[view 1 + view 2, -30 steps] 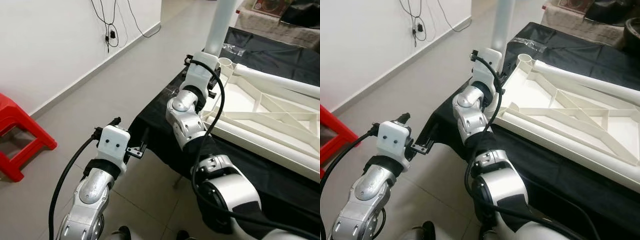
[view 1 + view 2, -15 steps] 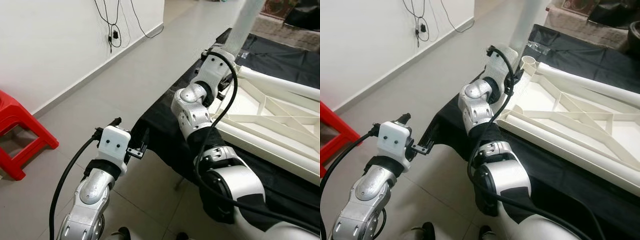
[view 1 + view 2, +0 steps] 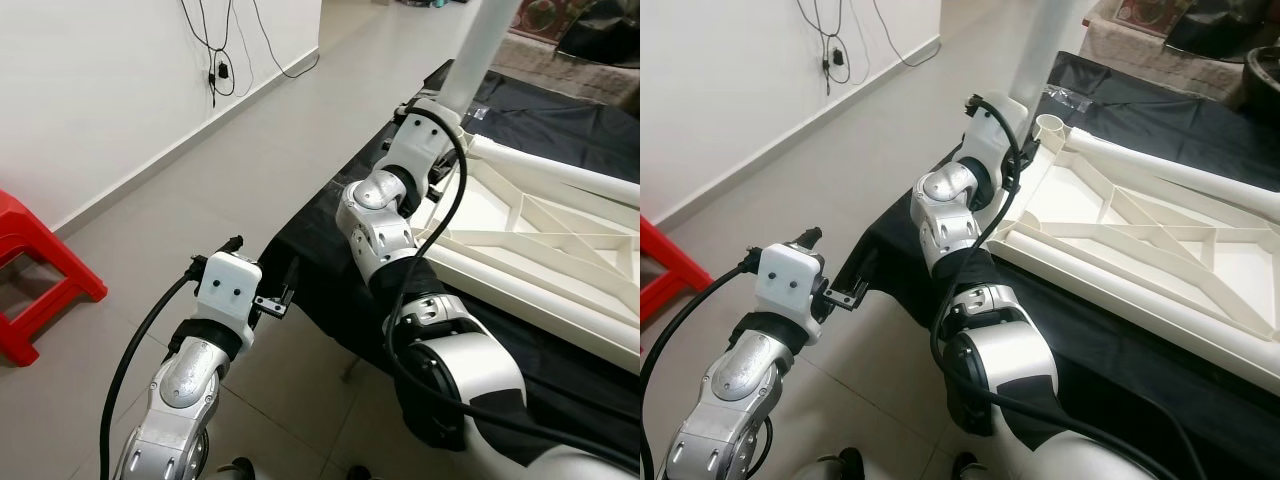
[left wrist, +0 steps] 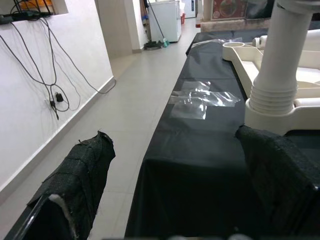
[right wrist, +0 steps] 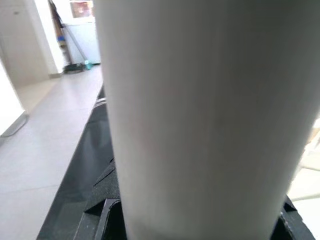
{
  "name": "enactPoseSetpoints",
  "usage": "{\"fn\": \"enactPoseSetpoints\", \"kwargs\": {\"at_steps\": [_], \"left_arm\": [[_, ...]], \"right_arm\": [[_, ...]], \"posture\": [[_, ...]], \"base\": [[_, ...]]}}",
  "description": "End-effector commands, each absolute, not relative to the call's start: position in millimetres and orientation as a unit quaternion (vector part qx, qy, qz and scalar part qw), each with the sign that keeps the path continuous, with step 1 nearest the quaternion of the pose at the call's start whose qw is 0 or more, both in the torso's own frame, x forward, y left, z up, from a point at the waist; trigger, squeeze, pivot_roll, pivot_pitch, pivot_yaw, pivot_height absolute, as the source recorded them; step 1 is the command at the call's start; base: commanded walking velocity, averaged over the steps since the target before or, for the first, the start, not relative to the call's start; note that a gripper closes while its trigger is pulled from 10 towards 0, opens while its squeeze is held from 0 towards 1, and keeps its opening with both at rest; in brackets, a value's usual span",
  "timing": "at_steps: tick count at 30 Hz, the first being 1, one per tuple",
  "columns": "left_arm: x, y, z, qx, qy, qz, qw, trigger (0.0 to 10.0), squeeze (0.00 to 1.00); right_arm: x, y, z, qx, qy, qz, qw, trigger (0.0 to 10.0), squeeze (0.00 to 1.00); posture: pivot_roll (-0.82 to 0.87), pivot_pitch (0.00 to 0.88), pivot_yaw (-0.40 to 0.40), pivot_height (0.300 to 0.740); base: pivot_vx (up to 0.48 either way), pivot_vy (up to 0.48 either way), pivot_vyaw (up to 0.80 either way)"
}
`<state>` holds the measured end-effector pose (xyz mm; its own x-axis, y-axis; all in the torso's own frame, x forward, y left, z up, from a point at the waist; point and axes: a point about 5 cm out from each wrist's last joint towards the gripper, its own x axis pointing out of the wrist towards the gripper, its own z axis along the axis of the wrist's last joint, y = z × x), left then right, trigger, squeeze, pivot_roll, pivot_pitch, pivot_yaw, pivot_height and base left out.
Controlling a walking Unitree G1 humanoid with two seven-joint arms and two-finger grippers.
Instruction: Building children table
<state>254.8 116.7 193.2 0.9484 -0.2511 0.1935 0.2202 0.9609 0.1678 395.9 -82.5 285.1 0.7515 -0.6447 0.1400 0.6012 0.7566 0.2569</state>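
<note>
No writing or brand can be read on any part. The white table leg (image 3: 481,48) is a smooth round plastic tube, standing upright at the corner of the upside-down white tabletop (image 3: 1140,245), which has ribs and lies on a black cloth (image 4: 200,145). The right gripper (image 5: 200,220) is closed around the leg. The left gripper (image 4: 170,170) is wide apart and holds nothing, near the cloth edge. A red stool (image 3: 35,270) stands on the tiled floor (image 3: 250,150).

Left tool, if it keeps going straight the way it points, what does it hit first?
Probably the black cloth on the table edge, which lies straight ahead of the open left tool. The white leg stands off to one side. Depth is unclear.
</note>
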Motion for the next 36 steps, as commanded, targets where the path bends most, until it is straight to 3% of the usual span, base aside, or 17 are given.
{"fn": "enactPoseSetpoints", "kwargs": {"at_steps": [1, 2, 4, 5, 9, 10, 16, 18, 20, 22, 25, 36], "left_arm": [[254.1, 116.2, 189.6, 0.069, -0.101, -0.123, 0.985, 10.0, 0.00], [255.4, 116.5, 189.7, 0.059, -0.100, -0.123, 0.986, 10.0, 0.29], [255.4, 116.5, 189.7, 0.059, -0.100, -0.123, 0.986, 10.0, 0.29], [257.2, 116.4, 189.9, 0.051, -0.099, -0.124, 0.986, 10.0, 1.00], [260.3, 116.7, 190.3, 0.055, -0.098, -0.122, 0.986, 10.0, 1.00], [263.3, 116.3, 191.0, 0.058, -0.097, -0.124, 0.986, 10.0, 0.00], [272.5, 116.6, 194.5, 0.065, -0.099, -0.127, 0.985, 10.0, 0.00], [272.5, 116.6, 194.5, 0.065, -0.099, -0.127, 0.985, 10.0, 0.00], [277.8, 118.8, 194.3, 0.077, -0.096, -0.125, 0.984, 10.0, 0.00], [279.1, 119.3, 194.2, 0.079, -0.095, -0.125, 0.984, 10.0, 0.00], [300.7, 123.0, 200.6, 0.119, -0.096, -0.141, 0.978, 10.0, 0.00], [322.0, 127.6, 191.8, 0.172, -0.065, -0.173, 0.968, 10.0, 0.00]], "right_arm": [[397.8, -90.1, 276.7, 0.104, -0.099, -0.338, 0.930, 10.0, 0.00], [397.5, -92.9, 294.7, 0.112, -0.136, -0.327, 0.929, 10.0, 0.00], [397.5, -92.9, 294.7, 0.112, -0.136, -0.327, 0.929, 10.0, 0.00], [395.8, -95.9, 313.8, 0.124, -0.175, -0.308, 0.927, 10.0, 0.00], [392.4, -99.1, 333.7, 0.139, -0.216, -0.281, 0.925, 10.0, 0.00], [389.0, -100.0, 349.2, 0.153, -0.245, -0.238, 0.927, 10.0, 0.00], [382.5, -95.7, 358.8, 0.197, -0.268, -0.101, 0.938, 10.0, 0.00], [382.5, -95.7, 358.8, 0.197, -0.268, -0.101, 0.938, 10.0, 0.00], [381.4, -88.8, 351.6, 0.213, -0.258, -0.034, 0.942, 10.0, 0.00], [381.1, -87.6, 349.9, 0.216, -0.255, -0.020, 0.942, 10.0, 0.00], [371.9, -76.7, 319.0, 0.221, -0.213, 0.081, 0.948, 10.0, 0.00], [352.2, -65.2, 298.3, 0.213, -0.194, 0.196, 0.937, 10.0, 0.00]], "posture": [[0.08, 0.213, -0.069, 0.740], [0.08, 0.210, -0.066, 0.740], [0.08, 0.210, -0.066, 0.740], [0.08, 0.202, -0.065, 0.740], [0.08, 0.191, -0.061, 0.740], [0.08, 0.183, -0.059, 0.740], [0.07, 0.172, -0.052, 0.740], [0.07, 0.172, -0.052, 0.740], [0.07, 0.169, -0.050, 0.740], [0.07, 0.169, -0.050, 0.740], [0.07, 0.168, -0.047, 0.740], [0.06, 0.162, -0.039, 0.740]], "base": [[0.000, 0.000, 0.00], [0.000, 0.000, 0.00], [0.000, 0.000, 0.00], [0.000, 0.000, 0.00], [0.000, 0.000, 0.00], [0.000, 0.000, 0.00], [0.000, 0.000, 0.00], [0.000, 0.000, 0.00], [0.000, 0.000, 0.00], [0.000, 0.000, 0.00], [0.000, 0.000, 0.00], [0.000, 0.000, 0.00]]}}
